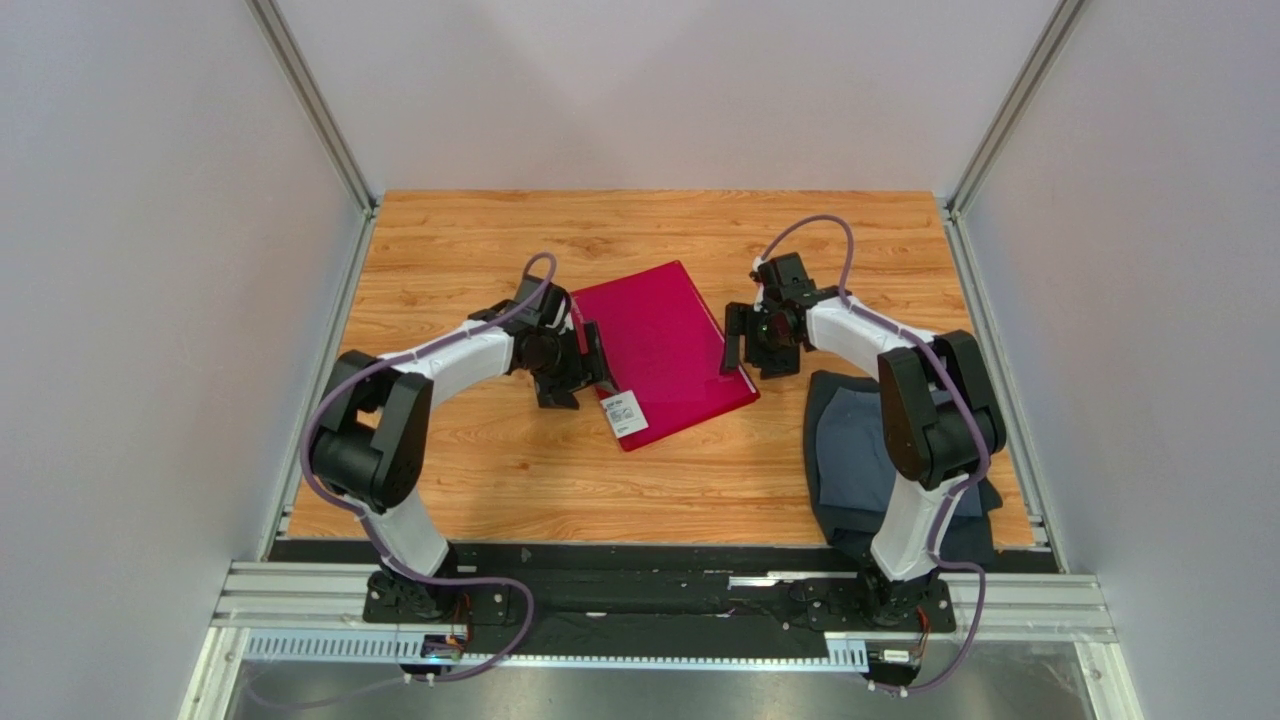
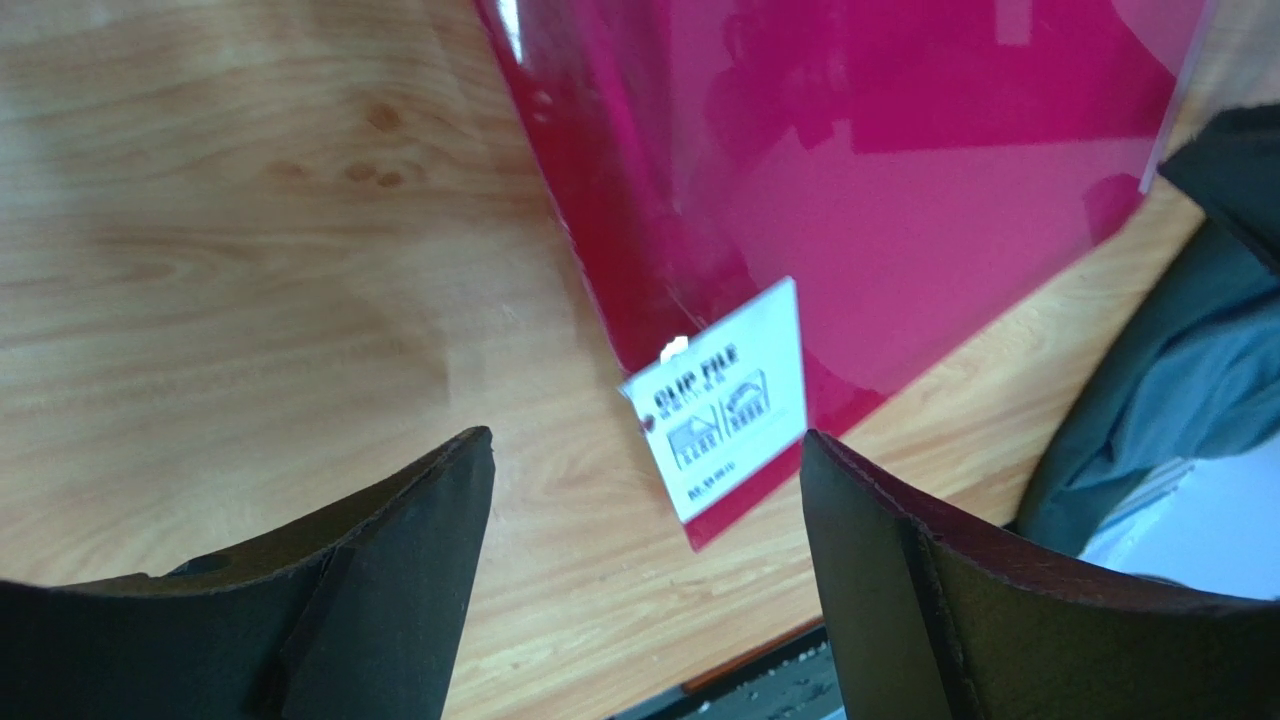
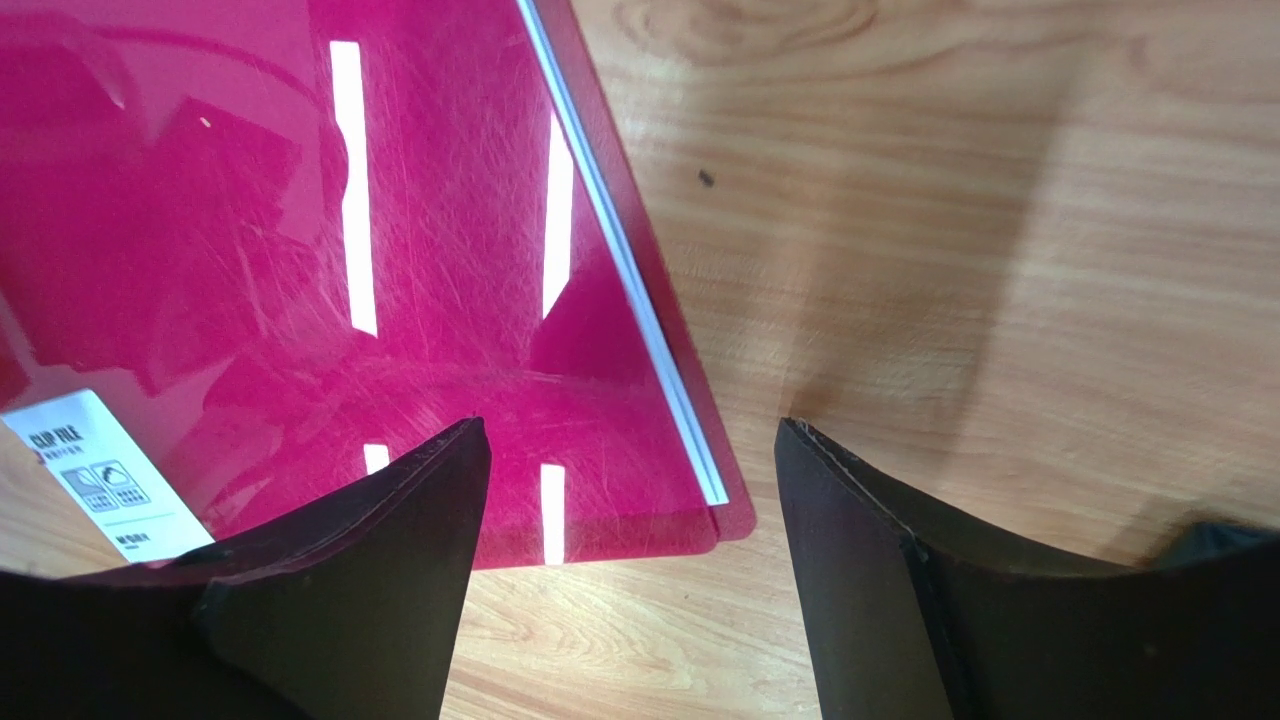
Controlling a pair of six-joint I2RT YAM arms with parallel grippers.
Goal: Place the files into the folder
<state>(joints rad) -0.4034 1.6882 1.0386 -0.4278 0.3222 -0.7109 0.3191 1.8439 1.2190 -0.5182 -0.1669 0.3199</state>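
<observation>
Top view: the red folder (image 1: 669,345) is seen lying flat and closed mid-counter (image 1: 451,480), skewed, white label (image 1: 624,416) at its near corner. The left hand (image 1: 579,365) is placed just beside the folder's left edge, the right hand (image 1: 741,339) just beside its right edge. A dark grey-blue cloth (image 1: 864,450) is spread near the right arm's base.

Left wrist view: the left hand (image 2: 646,438) is spread wide, nothing gripped. The folder (image 2: 902,195) and label (image 2: 721,398) are framed beyond the fingers, with the cloth (image 2: 1187,345) at right and bare counter (image 2: 226,270) at left.

Right wrist view: the right hand (image 3: 631,428) is likewise spread wide and empty, held above the folder's corner. The folder (image 3: 301,225) is shown glossy, a pale strip along its edge, with its label (image 3: 98,473) at lower left and counter (image 3: 977,225) at right.
</observation>
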